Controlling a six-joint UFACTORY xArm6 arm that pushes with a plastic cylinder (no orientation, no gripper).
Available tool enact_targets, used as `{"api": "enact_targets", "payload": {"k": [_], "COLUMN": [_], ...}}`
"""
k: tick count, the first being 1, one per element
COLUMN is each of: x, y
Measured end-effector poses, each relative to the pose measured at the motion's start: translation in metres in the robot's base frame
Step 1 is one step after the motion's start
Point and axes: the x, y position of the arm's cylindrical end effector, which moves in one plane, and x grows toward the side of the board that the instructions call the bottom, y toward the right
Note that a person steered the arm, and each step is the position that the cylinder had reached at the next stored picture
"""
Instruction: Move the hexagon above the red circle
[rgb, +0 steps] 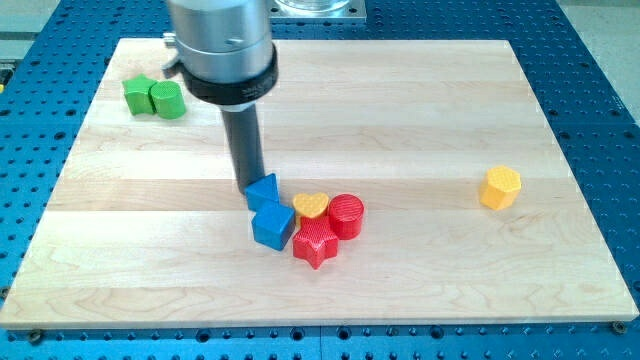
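Red star (314, 244) nearest cam, red circle (346, 215) just beside it; yellow hexagon (500, 187) well apart at view's right, untouched; no gripper, my tip (248, 187) touches blue block (263, 190), holds nothing—approach step, next swing round hexagon's right, push left.

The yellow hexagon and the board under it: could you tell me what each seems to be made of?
The yellow hexagon looks like matte plastic, probably 3D-printed: uniform colour and faint ridged lines, as on the red circle. The board appears to be light, smooth wood, with visible grain and joined strips.
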Motion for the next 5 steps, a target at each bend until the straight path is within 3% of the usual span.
{"api": "enact_targets", "payload": {"k": [1, 2, 3, 5], "x": [-0.004, -0.047, -0.079, -0.045], "y": [0.013, 0.023, 0.118, 0.308]}}
